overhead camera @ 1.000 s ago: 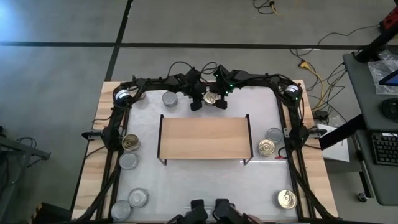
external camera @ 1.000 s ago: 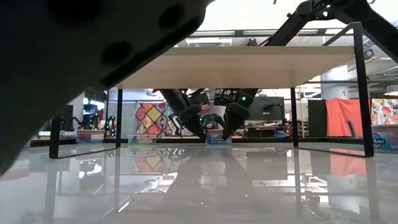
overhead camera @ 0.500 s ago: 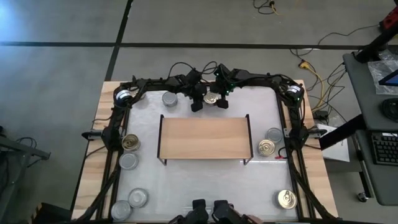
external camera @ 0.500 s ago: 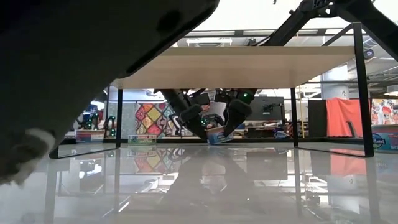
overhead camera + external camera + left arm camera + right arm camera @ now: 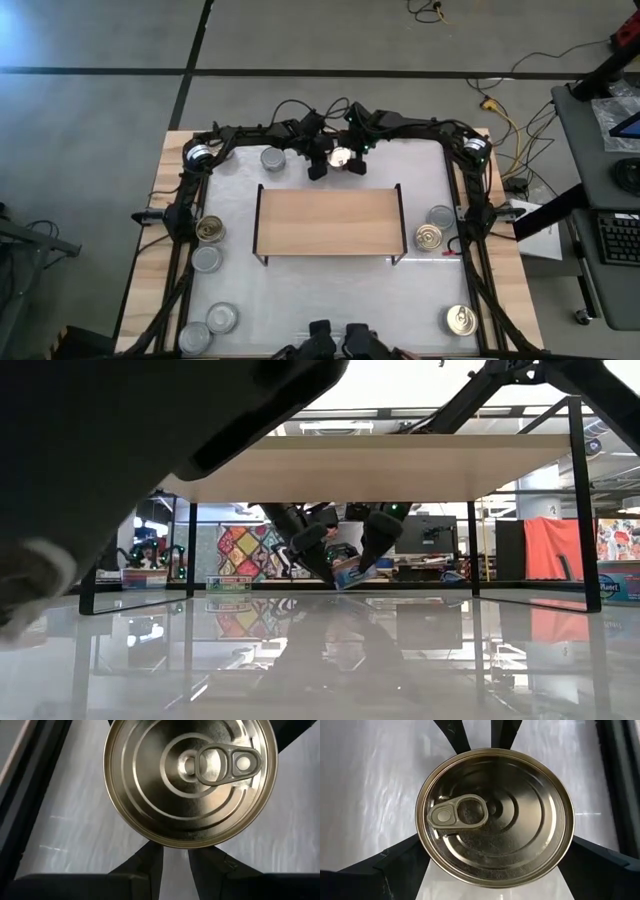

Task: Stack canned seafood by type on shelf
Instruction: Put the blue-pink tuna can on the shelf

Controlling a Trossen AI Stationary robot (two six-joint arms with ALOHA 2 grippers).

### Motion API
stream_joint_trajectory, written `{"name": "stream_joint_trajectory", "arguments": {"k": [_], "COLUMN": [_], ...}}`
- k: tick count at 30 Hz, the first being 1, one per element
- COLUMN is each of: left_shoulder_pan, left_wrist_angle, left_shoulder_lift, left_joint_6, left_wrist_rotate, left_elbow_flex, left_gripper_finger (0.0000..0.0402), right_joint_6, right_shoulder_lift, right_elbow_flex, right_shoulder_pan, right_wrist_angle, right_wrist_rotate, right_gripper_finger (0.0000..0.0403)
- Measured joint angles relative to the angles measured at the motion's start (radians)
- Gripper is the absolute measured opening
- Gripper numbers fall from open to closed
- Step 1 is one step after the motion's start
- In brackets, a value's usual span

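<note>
1. Action sits at the far middle of the white worktop (image 5: 330, 300), just beyond the low light-wood shelf on thin black legs (image 5: 330, 220), where both dark arms meet.
2. Between them is one squat round gold-topped tin with a ring pull (image 5: 495, 815). It lies just past the shelf's far edge, not on the board.
3. The right gripper (image 5: 358, 160) has this tin. Its fingers (image 5: 395, 867) are spread wide and clasp it on two opposite sides.
4. From table height the tin (image 5: 352, 572) is tilted, its blue label showing, held low between the two grippers.
5. The left gripper (image 5: 318, 168) is right up against the same tin from the left. Its fingers (image 5: 145, 867) are pinched nearly together with nothing between them, and their tips are at the tin's rim.
6. The shelf board is bare wood on top.
7. A plain silver-topped tin (image 5: 272, 158) stands left of the left gripper, near the far left corner.
8. Down the left side stand a gold-topped tin (image 5: 210, 229), a silver one (image 5: 207, 259) just nearer, and two more silver tins (image 5: 222, 318) at the near left corner.
9. On the right, a silver tin (image 5: 440, 216) and a gold tin (image 5: 429, 238) stand close together just beside the shelf's right end.
10. Another gold tin (image 5: 461, 319) stands alone near the near right corner.
</note>
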Motion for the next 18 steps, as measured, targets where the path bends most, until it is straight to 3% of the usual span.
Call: {"name": "stream_joint_trajectory", "arguments": {"k": [18], "left_shoulder_pan": [0.0], "left_wrist_angle": [-0.003], "left_shoulder_lift": [-0.002], "left_joint_6": [0.031], "left_wrist_rotate": [0.024], "left_elbow_flex": [0.034], "left_gripper_finger": [0.0075], "right_joint_6": [-0.005], "right_shoulder_lift": [-0.047], "right_elbow_flex": [0.002], "right_shoulder_pan": [0.001], "right_wrist_angle": [-0.048], "right_wrist_rotate": [0.035], "right_gripper_finger": [0.038]}}
